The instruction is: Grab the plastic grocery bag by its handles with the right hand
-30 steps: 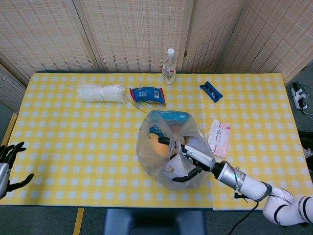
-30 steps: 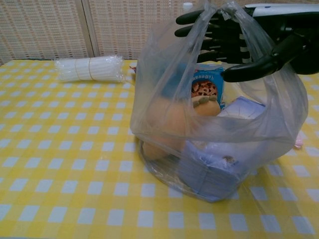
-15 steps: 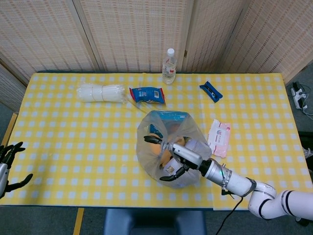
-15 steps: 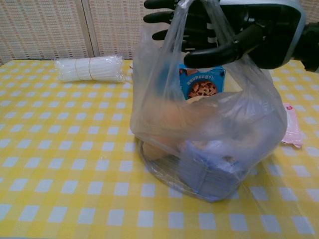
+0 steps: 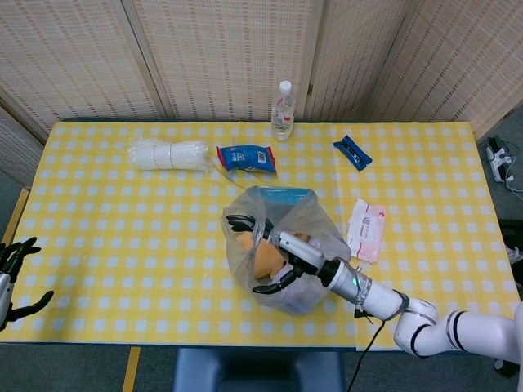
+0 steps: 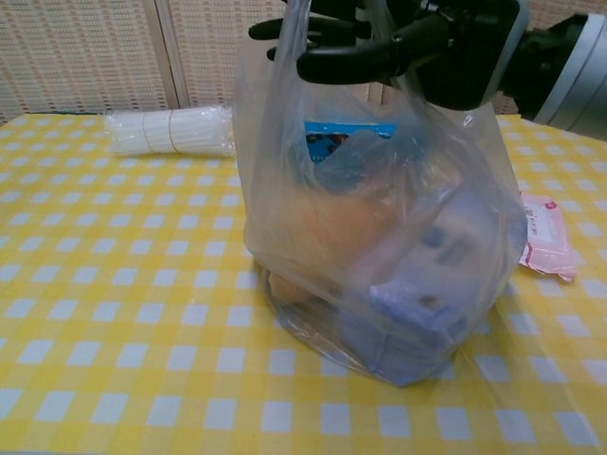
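my right hand (image 6: pixel 398 43) has its fingers hooked through the plastic grocery bag (image 6: pixel 379 237) handles (image 6: pixel 379 19), not gripping them yet; bag's base rests on the table (image 6: pixel 114 284).

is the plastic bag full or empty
Full: through the clear plastic grocery bag show a blue snack box and other packages.
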Robot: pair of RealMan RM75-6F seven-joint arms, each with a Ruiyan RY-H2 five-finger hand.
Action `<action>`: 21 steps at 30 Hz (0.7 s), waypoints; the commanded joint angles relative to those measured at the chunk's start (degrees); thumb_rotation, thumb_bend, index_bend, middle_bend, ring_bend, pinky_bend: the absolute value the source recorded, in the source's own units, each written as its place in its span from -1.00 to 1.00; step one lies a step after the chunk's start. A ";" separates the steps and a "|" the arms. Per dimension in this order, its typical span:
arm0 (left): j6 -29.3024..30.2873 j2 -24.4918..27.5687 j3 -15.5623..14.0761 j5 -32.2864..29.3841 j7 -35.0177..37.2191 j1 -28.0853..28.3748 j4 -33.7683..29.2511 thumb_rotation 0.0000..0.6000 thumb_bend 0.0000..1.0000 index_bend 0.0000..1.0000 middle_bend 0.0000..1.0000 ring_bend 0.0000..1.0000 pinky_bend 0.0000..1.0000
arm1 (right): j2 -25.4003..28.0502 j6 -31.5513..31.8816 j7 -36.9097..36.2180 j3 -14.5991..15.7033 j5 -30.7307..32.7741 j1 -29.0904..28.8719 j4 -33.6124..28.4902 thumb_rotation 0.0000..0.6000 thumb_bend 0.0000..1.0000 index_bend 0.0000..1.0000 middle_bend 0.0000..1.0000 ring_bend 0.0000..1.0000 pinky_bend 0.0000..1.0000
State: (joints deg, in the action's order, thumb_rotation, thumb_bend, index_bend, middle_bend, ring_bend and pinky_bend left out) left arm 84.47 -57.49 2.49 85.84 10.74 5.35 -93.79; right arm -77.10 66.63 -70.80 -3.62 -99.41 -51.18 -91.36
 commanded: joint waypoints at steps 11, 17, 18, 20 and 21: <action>-0.44 0.30 -0.01 -0.11 0.69 0.09 0.01 1.00 -0.47 -0.85 -0.50 -0.76 -1.00 | -4.81 1.59 -3.49 -1.96 -0.32 -2.85 4.07 1.00 -0.54 -1.00 -0.95 -0.65 -1.00; -0.50 0.46 -0.02 -0.11 1.08 0.07 -0.05 1.00 -0.47 -0.85 -0.50 -0.76 -1.00 | -6.85 3.12 -6.55 -2.74 -0.66 -4.03 6.18 1.00 -0.54 -1.00 -0.93 -0.67 -1.00; -0.52 0.48 -0.03 -0.09 1.12 0.08 -0.05 1.00 -0.47 -0.85 -0.50 -0.76 -1.00 | -7.15 3.18 -7.06 -2.85 -0.63 -4.26 6.55 1.00 -0.54 -1.00 -0.92 -0.67 -1.00; -0.54 0.48 -0.06 0.00 1.12 0.10 -0.07 1.00 -0.47 -0.85 -0.50 -0.76 -1.00 | -7.89 3.08 -8.39 -3.13 -0.45 -4.91 7.54 1.00 -0.54 -1.00 -0.90 -0.65 -1.00; -0.55 0.48 -0.10 0.05 1.08 0.10 -0.09 1.00 -0.47 -0.85 -0.50 -0.76 -1.00 | -8.36 2.97 -9.33 -3.29 -0.33 -5.34 8.12 1.00 -0.54 -1.00 -0.89 -0.63 -1.00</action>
State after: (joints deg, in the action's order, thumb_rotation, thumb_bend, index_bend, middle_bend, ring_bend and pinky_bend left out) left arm 83.92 -57.01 2.40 85.89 11.82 5.44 -93.88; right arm -84.79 69.65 -79.11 -6.60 -99.91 -55.91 -84.02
